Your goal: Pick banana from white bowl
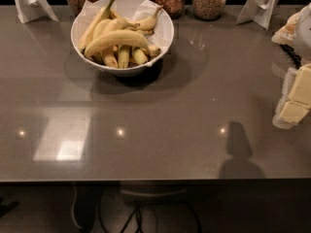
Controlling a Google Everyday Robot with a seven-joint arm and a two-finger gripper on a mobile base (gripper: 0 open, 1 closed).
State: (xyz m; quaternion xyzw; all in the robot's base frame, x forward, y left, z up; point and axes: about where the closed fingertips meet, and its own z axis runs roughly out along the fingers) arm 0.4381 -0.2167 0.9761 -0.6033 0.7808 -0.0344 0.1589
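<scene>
My gripper (pixel 293 108) hangs well to the right of the white bowl (pixel 124 71), over the right side of the grey table (pixel 160 130); open or closed, I cannot tell. The bananas (pixel 115 39) lie heaped in that bowl, with glass jars (pixel 209 1) just behind it

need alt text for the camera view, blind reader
A large round white bowl lined with white paper holds yellow bananas at the back left of a glossy grey table. The robot's pincer sits at the right edge, apart from it.
</scene>
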